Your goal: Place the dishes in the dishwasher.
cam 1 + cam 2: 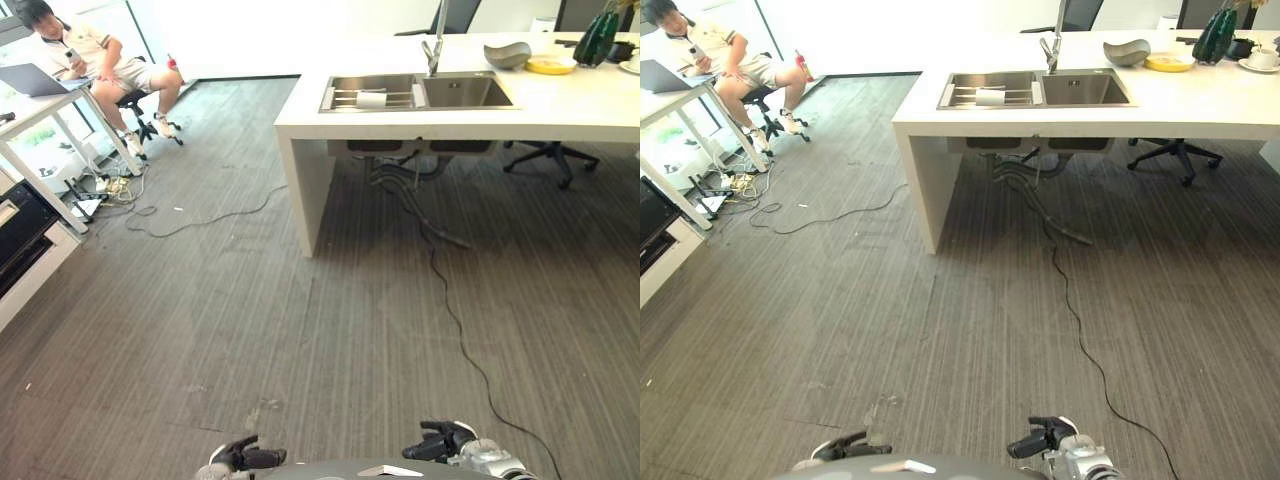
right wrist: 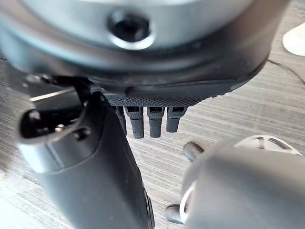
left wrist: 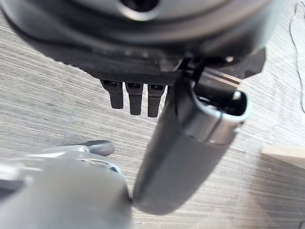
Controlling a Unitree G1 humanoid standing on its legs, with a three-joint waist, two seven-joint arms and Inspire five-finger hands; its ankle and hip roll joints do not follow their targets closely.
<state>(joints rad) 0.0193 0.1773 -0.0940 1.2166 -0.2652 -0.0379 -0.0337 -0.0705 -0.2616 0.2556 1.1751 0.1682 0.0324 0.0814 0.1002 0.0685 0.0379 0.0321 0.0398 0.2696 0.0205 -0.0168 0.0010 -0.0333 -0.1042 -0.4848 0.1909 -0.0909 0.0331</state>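
Grey bowl (image 1: 507,54) and yellow plate (image 1: 551,65) sit on the bench (image 1: 560,105) at one o'clock. Left hand (image 1: 243,458) and right hand (image 1: 440,441) relaxed, empty. Floor cable (image 1: 455,320) could trip the approach.

White counter (image 1: 560,105), yellow plate (image 1: 551,65), grey bowl (image 1: 507,54), grey striped carpet (image 1: 330,330).

Bare carpet (image 1: 250,330) ahead; counter (image 1: 560,105) beyond, cable (image 1: 455,320) trailing

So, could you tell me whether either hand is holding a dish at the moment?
No, the left hand and right hand hang empty over the carpet.
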